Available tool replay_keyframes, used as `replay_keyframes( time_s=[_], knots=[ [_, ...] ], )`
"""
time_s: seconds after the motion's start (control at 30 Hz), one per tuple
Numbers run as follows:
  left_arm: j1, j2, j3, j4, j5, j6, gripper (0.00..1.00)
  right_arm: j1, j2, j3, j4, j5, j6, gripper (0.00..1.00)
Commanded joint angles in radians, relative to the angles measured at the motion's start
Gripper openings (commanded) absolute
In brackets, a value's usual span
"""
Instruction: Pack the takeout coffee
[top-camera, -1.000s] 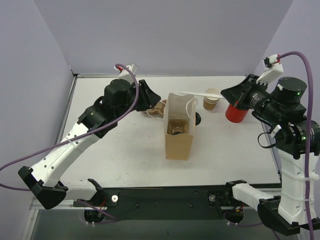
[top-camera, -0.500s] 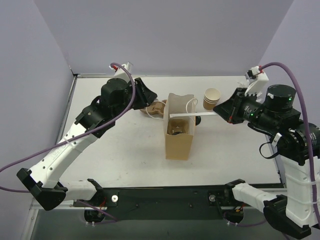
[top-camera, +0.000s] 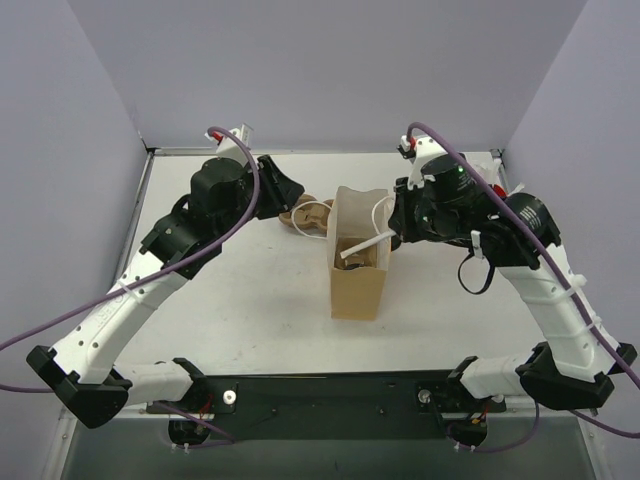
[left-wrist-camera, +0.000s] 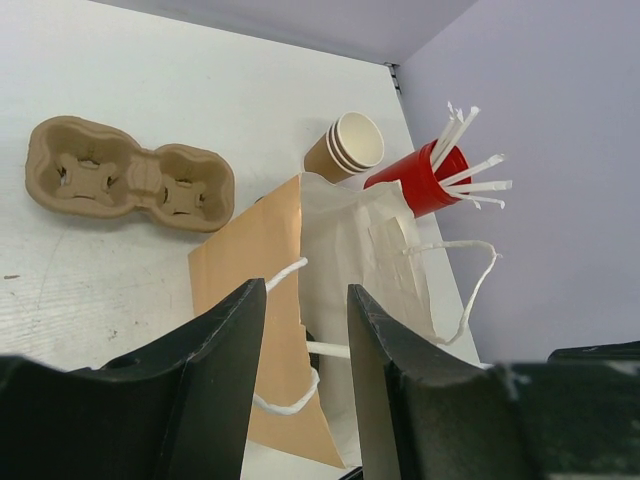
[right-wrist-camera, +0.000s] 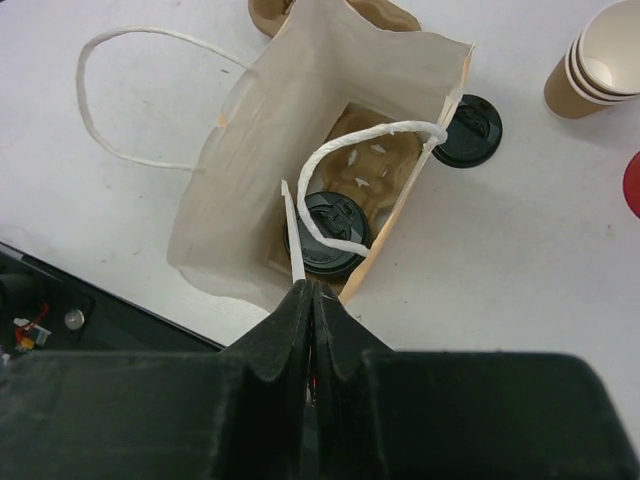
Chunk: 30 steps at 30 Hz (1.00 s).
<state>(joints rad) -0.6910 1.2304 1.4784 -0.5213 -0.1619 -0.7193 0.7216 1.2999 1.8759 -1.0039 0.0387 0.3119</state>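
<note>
A brown paper bag (top-camera: 358, 268) stands open mid-table. Inside it the takeout coffee (right-wrist-camera: 330, 233) sits in a pulp carrier, and only its black lid shows. My right gripper (right-wrist-camera: 311, 291) hangs just above the bag's mouth, shut on a white straw (right-wrist-camera: 293, 243) whose free end reaches down beside the lid. In the top view the straw (top-camera: 361, 246) slants into the bag from the right gripper (top-camera: 393, 231). My left gripper (left-wrist-camera: 305, 300) is open, holds nothing, and hovers behind and left of the bag (left-wrist-camera: 300, 260).
A second pulp carrier (left-wrist-camera: 130, 175) lies on the table behind the bag. A stack of tan paper cups (left-wrist-camera: 346, 149) and a red cup with white straws (left-wrist-camera: 421, 181) stand at the back right. A loose black lid (right-wrist-camera: 468, 130) lies beside the bag.
My right arm has swung left from the red cup to above the bag, carrying the straw, whose tip now dips inside. The left arm has drawn back slightly, still open.
</note>
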Motion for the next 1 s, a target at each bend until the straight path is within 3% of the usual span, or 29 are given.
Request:
replay_keyframes(
  time_s=[0.0,0.07,0.27,0.53,0.57,0.6,0.63,0.73,0.77,0.87,0.97],
  knots=[
    [0.011,-0.034,-0.006,0.015,-0.014,0.006,0.49,0.024,0.025,0.046,-0.012,0.119,-0.013,0.0],
    [0.013,-0.035,-0.009,0.015,-0.013,0.008,0.49,0.03,0.033,0.046,-0.002,0.113,-0.011,0.06],
    [0.015,-0.037,-0.012,0.015,-0.005,0.009,0.49,0.038,0.027,0.051,0.022,0.101,-0.011,0.49],
    [0.021,-0.026,-0.01,0.006,0.005,0.021,0.53,0.035,0.019,0.1,0.03,0.121,0.009,0.58],
    [0.022,-0.026,-0.01,0.001,0.002,0.026,0.54,0.029,0.016,0.094,0.031,0.16,0.015,0.63],
    [0.025,-0.028,-0.01,-0.003,-0.005,0.032,0.56,0.021,0.009,0.089,0.028,0.18,0.03,0.67],
    [0.028,-0.031,-0.01,-0.015,-0.01,0.035,0.68,0.012,0.004,0.08,0.03,0.194,0.039,0.69],
    [0.048,-0.045,-0.026,-0.043,-0.037,0.044,0.74,-0.085,-0.022,0.036,0.031,0.187,0.085,0.78],
    [0.057,-0.052,-0.041,-0.049,-0.053,0.047,0.82,-0.14,-0.028,0.023,0.034,0.176,0.093,0.81],
    [0.096,-0.071,-0.072,-0.062,-0.057,0.055,0.86,-0.221,-0.06,-0.038,0.059,0.191,0.115,0.9],
    [0.128,-0.068,-0.082,-0.095,-0.077,0.073,0.89,-0.273,-0.085,-0.092,0.089,0.164,0.136,0.91]
  ],
)
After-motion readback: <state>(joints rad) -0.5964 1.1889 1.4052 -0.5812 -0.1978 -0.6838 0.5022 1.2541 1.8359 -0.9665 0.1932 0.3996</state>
